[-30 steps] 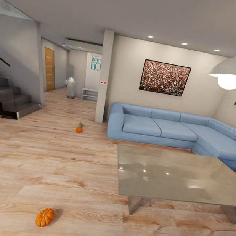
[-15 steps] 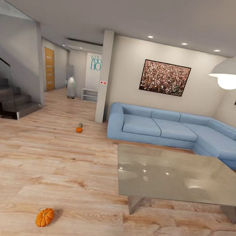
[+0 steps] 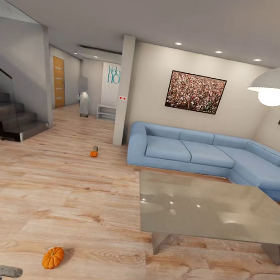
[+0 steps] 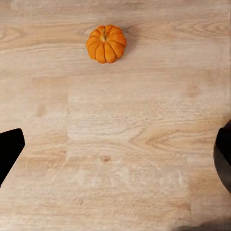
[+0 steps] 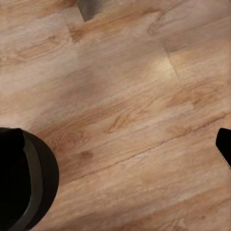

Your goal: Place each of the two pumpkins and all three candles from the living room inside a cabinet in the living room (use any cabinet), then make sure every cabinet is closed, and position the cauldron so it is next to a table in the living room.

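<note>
Floorboards of pale wood (image 3: 56,198) are seen stretching from the low grey glass-topped coffee table (image 3: 210,212). Well apart from the table, toward the staircase side, a squat ribbed orange pumpkin (image 3: 53,257) lies on the boards; it is also seen in the left wrist view (image 4: 106,44), ahead of the left gripper (image 4: 115,154), whose dark fingers are spread wide with nothing between them. A second small orange pumpkin (image 3: 93,153) is set far beyond the table, touching a stubby grey-beige candle (image 3: 96,148). The right gripper (image 5: 125,159) is likewise held wide and empty over bare boards.
</note>
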